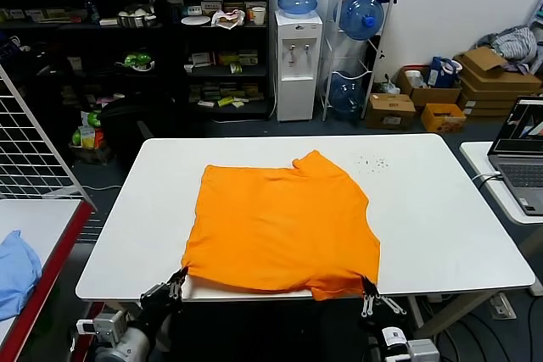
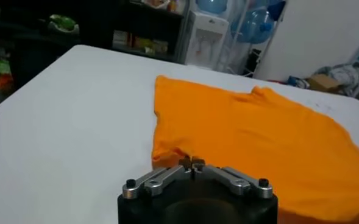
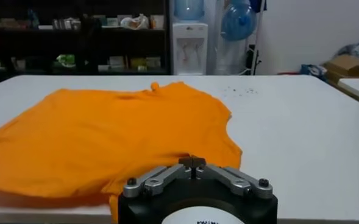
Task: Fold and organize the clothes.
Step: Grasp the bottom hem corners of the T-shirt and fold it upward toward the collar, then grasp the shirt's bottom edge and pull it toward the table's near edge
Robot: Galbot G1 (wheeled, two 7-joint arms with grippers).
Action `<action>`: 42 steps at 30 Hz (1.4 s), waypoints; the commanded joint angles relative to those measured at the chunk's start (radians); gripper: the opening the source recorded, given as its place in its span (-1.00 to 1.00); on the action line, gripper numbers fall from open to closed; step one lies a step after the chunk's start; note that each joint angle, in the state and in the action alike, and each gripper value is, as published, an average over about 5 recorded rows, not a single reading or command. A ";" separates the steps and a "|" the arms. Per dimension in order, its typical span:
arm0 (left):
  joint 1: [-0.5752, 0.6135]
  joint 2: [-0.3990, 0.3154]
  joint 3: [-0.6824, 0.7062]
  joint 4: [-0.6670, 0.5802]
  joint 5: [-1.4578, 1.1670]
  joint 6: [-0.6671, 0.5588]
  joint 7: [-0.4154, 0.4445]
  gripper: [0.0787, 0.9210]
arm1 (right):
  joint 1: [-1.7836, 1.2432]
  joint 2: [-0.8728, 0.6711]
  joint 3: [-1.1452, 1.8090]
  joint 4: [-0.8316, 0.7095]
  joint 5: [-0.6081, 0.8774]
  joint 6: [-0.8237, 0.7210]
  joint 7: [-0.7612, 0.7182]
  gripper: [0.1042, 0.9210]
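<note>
Left hand, right hand pinch T-shirt near hem, shoulder; neck faces right.

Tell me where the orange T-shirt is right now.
The orange T-shirt lies spread on the white table, centred in the head view, its near edge at the table's front edge, where the left gripper and right gripper pinch its two near corners.

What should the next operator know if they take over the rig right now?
Left gripper: shut on the near left corner of the bright orange soft-fabric T-shirt.
Right gripper: shut on the shirt's near right corner.
The shirt lies spread on the white table, its near edge at the table's front edge.
Done: both corners gripped.
Left: no fold shows yet; folding and tidying remain, probably by carrying the near edge toward the far side.
</note>
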 commanded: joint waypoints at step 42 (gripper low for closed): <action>-0.302 0.004 0.125 0.220 -0.040 0.048 -0.017 0.01 | 0.364 -0.180 -0.025 -0.253 0.153 -0.021 -0.068 0.22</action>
